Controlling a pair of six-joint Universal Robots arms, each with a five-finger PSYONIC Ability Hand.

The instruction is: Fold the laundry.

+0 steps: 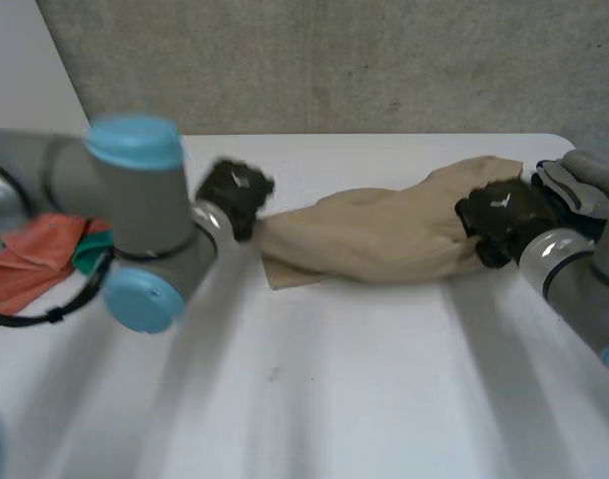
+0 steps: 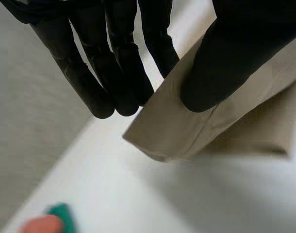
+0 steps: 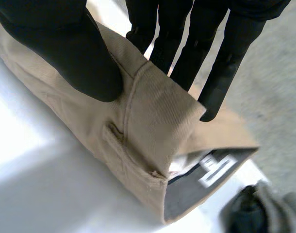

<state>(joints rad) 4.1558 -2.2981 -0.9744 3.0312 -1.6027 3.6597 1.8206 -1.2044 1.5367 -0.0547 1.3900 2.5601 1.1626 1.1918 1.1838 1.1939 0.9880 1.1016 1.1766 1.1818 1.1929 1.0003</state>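
Observation:
A pair of tan trousers [image 1: 374, 235] hangs stretched between my two hands, just above the white table [image 1: 314, 399]. My left hand [image 1: 235, 195] holds the leg end. In its wrist view the thumb [image 2: 225, 63] presses on top of the tan cloth [image 2: 172, 131] and the fingers [image 2: 114, 73] lie behind its edge, pinching it. My right hand [image 1: 499, 220] holds the waist end. There the thumb [image 3: 65, 48] sits on the waistband [image 3: 153, 121] by a belt loop, and the fingers [image 3: 187, 48] grip from the other side. A label [image 3: 216, 170] shows inside the waist.
An orange cloth [image 1: 35, 259] and a green one [image 1: 90, 249] lie at the table's left side, behind my left arm. A grey and dark garment [image 1: 574, 185] is bunched at the far right corner, close to my right hand. A grey wall runs behind the table.

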